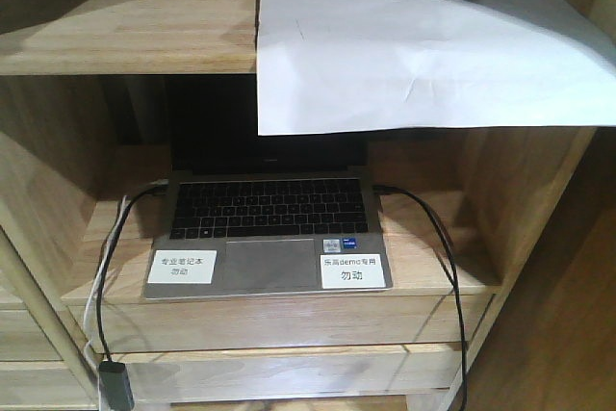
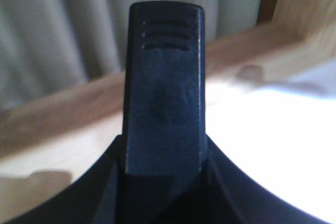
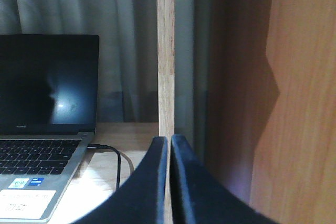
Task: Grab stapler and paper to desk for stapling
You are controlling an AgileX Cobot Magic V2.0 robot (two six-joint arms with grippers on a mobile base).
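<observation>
Grainy wood shelf (image 1: 125, 26) bears creased paper (image 1: 414, 55); right tool (image 3: 169, 145) pressed together, left tool (image 2: 164, 24) unclear.

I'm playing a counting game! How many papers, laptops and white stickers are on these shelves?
paper: 1
laptop: 1
white stickers: 2
Total: 4

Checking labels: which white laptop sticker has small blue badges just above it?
The right-hand sticker, with blue badges at its top edge; the left-hand sticker has none.
</observation>
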